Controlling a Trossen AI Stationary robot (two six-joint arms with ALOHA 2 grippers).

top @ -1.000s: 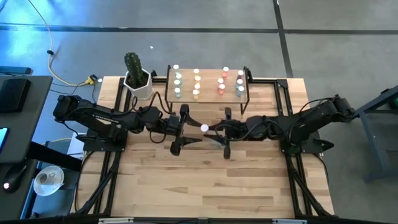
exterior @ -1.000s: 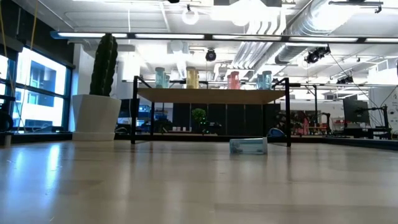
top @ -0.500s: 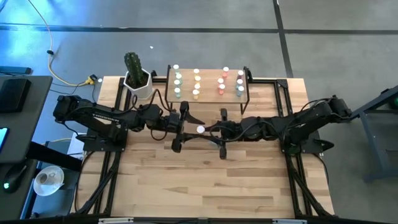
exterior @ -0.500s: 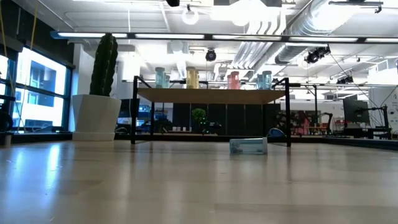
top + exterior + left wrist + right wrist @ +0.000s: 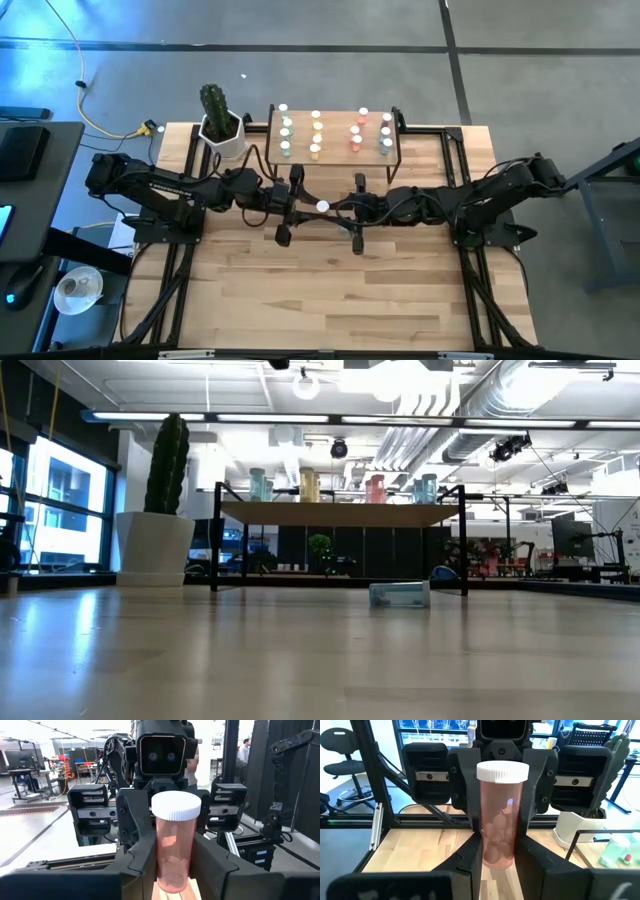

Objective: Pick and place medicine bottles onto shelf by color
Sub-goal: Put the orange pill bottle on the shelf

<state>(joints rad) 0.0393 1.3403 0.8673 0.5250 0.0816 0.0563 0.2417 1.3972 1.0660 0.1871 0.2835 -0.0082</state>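
Near the table's middle, before the shelf, both the left gripper and right gripper clamp one upright pink bottle.

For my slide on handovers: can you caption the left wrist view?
Both grippers, left and right, clamp one upright pink bottle with a white cap.

The shelf stands at the counter's back edge, with bottles on it. The cactus pot sits beside it, toward the back left corner.
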